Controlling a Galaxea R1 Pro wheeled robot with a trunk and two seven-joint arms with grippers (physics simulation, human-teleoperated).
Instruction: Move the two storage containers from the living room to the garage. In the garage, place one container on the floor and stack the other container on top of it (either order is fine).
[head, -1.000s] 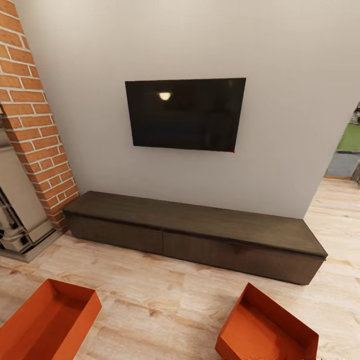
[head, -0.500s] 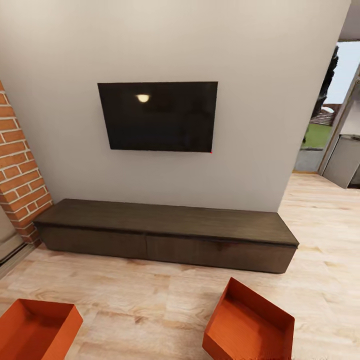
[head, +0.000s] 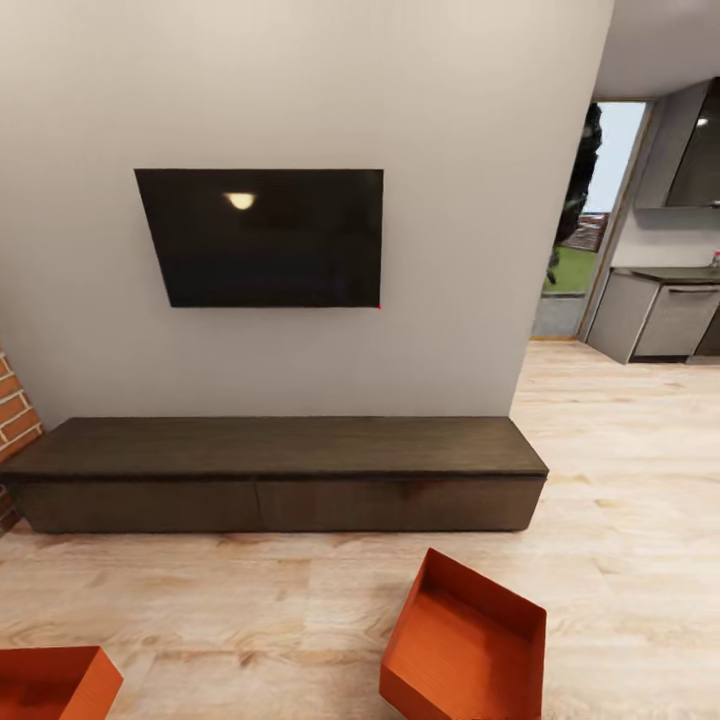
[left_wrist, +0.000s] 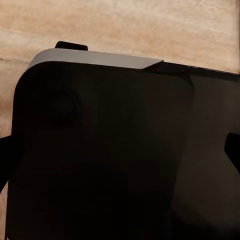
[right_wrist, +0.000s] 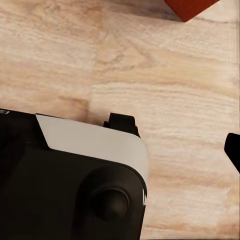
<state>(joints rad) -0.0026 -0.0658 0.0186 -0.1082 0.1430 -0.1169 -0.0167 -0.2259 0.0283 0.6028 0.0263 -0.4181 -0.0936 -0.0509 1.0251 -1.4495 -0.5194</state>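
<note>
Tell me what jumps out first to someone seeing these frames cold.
The two orange-red storage containers at the bottom of the head view stand out against the light wood-plank floor: one right of centre, one cut off at the lower-left corner. Next, the black TV on the white wall, above the long dark bench. At right, an opening leads to a kitchen counter and a bright doorway.

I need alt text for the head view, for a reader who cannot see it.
Two orange-red shallow open bins, one near the middle, one cut off at the bottom left corner, over a light wood-plank floor. Behind: a long low dark-wood bench under a black wall TV.
</note>
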